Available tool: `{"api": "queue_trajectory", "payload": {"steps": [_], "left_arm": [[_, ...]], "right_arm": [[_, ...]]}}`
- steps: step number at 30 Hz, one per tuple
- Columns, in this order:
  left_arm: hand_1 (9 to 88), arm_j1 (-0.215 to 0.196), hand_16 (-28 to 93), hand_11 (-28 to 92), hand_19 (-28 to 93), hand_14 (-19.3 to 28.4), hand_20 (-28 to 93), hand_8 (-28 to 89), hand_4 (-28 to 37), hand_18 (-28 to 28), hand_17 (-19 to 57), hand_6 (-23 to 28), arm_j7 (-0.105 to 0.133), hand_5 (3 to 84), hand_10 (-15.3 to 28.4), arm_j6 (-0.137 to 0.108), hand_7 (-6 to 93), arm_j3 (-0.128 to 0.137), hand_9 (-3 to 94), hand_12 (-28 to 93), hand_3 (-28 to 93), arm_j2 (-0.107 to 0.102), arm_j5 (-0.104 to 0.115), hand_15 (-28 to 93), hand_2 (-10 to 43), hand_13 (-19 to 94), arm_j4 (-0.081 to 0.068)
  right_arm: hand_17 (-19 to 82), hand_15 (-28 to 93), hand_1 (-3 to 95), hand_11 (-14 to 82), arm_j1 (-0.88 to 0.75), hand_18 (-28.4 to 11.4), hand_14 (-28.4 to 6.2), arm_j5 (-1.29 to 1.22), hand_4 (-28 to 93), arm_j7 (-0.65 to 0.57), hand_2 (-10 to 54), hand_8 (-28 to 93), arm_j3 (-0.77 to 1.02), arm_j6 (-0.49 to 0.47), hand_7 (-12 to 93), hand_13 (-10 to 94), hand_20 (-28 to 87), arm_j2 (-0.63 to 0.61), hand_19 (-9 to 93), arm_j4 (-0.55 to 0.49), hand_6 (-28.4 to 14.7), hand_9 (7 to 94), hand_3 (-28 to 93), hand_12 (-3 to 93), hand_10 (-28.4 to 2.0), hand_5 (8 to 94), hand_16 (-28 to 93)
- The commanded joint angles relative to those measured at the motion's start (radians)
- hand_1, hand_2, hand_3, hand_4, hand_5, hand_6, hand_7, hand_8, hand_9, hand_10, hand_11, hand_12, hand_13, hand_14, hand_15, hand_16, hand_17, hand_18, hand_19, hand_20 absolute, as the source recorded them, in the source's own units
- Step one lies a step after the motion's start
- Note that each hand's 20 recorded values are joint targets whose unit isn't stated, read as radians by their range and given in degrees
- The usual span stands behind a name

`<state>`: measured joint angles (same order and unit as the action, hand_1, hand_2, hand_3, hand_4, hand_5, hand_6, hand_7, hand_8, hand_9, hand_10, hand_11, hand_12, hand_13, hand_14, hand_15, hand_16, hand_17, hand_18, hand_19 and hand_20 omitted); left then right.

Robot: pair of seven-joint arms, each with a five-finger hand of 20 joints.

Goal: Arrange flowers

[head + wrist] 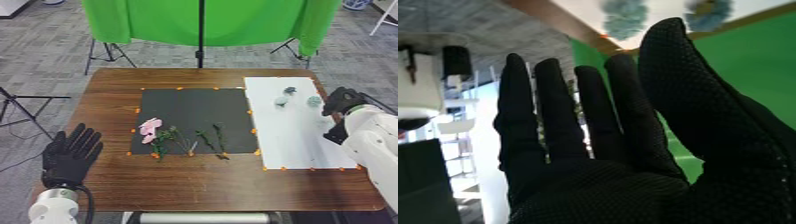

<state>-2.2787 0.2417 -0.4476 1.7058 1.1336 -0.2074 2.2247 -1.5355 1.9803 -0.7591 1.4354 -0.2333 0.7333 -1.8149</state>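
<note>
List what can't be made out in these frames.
- Right wrist view: the full outlines of the blue-green pieces, cut off by the top edge.
- Head view: how many green stems lie on the black sheet; they overlap and are too small.
- Head view: part of the table's right edge, hidden by the right arm.

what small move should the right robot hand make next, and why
I'd probably ease the right robot hand a little left, toward the nearest blue-green cluster: its fingers are straight and hold nothing, and that cluster lies close beside it on the white sheet.
</note>
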Motion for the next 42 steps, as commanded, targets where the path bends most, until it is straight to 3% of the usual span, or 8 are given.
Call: {"api": "queue_trajectory", "payload": {"steps": [1, 6, 10, 13, 21, 26, 34, 42], "left_arm": [[25.8, -0.013, -6, 22, 31, 15.0, 16, -9, -28.3, 13.1, -5.8, 10.0, -0.032, 46.0, 15.7, -0.045, 14.2, -0.016, 37.6, 11, 76, 0.001, -0.079, 38, 17.5, 28, 0.013], [25.8, -0.018, -6, 22, 31, 15.1, 16, -9, -28.3, 13.1, -5.9, 10.0, -0.027, 46.0, 15.8, -0.045, 14.2, -0.012, 37.6, 11, 76, 0.0, -0.079, 38, 17.5, 27, 0.014], [25.7, -0.015, -6, 22, 31, 15.1, 16, -9, -28.3, 13.1, -5.9, 10.1, -0.032, 46.0, 15.9, -0.048, 14.2, -0.015, 37.7, 11, 76, 0.002, -0.063, 38, 17.5, 27, 0.014], [25.8, -0.016, -6, 22, 32, 15.1, 16, -9, -28.3, 13.1, -6.0, 10.1, -0.032, 46.0, 15.8, -0.053, 14.2, -0.013, 37.7, 11, 76, 0.007, -0.015, 39, 17.6, 28, 0.016], [25.9, -0.029, -6, 22, 32, 15.4, 16, -9, -28.3, 13.2, -6.1, 10.2, -0.025, 46.2, 15.8, -0.052, 14.5, -0.003, 37.7, 11, 76, 0.012, 0.026, 39, 18.0, 28, 0.018], [25.9, -0.019, -6, 23, 32, 15.4, 15, -9, -28.3, 13.2, -6.1, 10.2, -0.035, 46.2, 15.9, -0.052, 14.4, -0.007, 37.7, 11, 76, 0.009, 0.016, 39, 18.0, 28, 0.013], [25.9, -0.008, -7, 23, 32, 15.4, 15, -9, -28.3, 13.2, -6.1, 10.2, -0.048, 46.2, 15.9, -0.054, 14.4, -0.02, 37.8, 11, 76, 0.005, 0.011, 39, 18.1, 28, 0.006], [25.8, 0.022, -7, 23, 32, 15.4, 15, -9, -28.3, 13.2, -6.1, 10.1, -0.064, 46.2, 15.9, -0.041, 14.4, -0.025, 37.8, 11, 76, -0.014, 0.012, 39, 18.1, 28, -0.009]], "right_arm": [[18, 16, 51.9, 7.9, -0.02, -20.5, -15.4, 0.007, -28, 0.003, -9.5, -12, -0.011, -0.082, 13, 43, 23, 0.02, 63, 0.073, -2.8, 45.5, 79, 11.8, -11.9, 51.3, 18], [21, 18, 53.2, 8.1, -0.013, -21.1, -14.0, 0.042, -28, 0.017, -9.5, -12, -0.048, -0.055, 14, 47, 27, 0.028, 69, 0.096, -1.3, 48.8, 78, 11.4, -11.3, 53.5, 19], [23, 24, 57.1, 10.4, -0.022, -21.1, -11.8, 0.075, -28, 0.022, -9.5, -9, -0.081, 0.075, 15, 57, 33, 0.034, 75, 0.107, 0.6, 61.9, 70, 12.4, -10.7, 66.7, 20], [25, 25, 62.7, 8.9, -0.039, -20.2, -10.1, 0.094, -28, 0.042, -7.2, 1, -0.081, 0.134, 17, 62, 36, 0.038, 74, 0.082, 0.3, 71.8, 60, 17.9, -10.2, 78.4, 26], [25, 25, 60.3, 8.3, 0.017, -20.4, -10.1, 0.063, -28, 0.145, -6.6, 4, -0.192, 0.247, 18, 65, 36, 0.082, 73, -0.097, -0.2, 75.0, 65, 20.7, -11.0, 80.3, 30], [26, 25, 59.7, 8.8, 0.177, -20.9, -10.2, 0.06, -28, 0.174, -6.9, 4, -0.384, 0.308, 18, 65, 36, 0.187, 73, -0.153, -0.5, 75.0, 66, 20.3, -11.2, 80.4, 30], [26, 27, 59.6, 9.0, 0.428, -21.3, -9.9, 0.005, -28, 0.25, -7.3, 4, -0.711, 0.375, 18, 67, 36, 0.398, 74, 0.023, -0.7, 75.5, 67, 20.6, -11.7, 80.6, 30], [27, 27, 59.7, 9.1, 0.505, -21.6, -9.9, 0.022, -28, 0.243, -7.6, 4, -0.882, 0.286, 17, 68, 36, 0.479, 76, 0.134, -1.1, 76.1, 67, 20.8, -12.1, 80.7, 31]]}}
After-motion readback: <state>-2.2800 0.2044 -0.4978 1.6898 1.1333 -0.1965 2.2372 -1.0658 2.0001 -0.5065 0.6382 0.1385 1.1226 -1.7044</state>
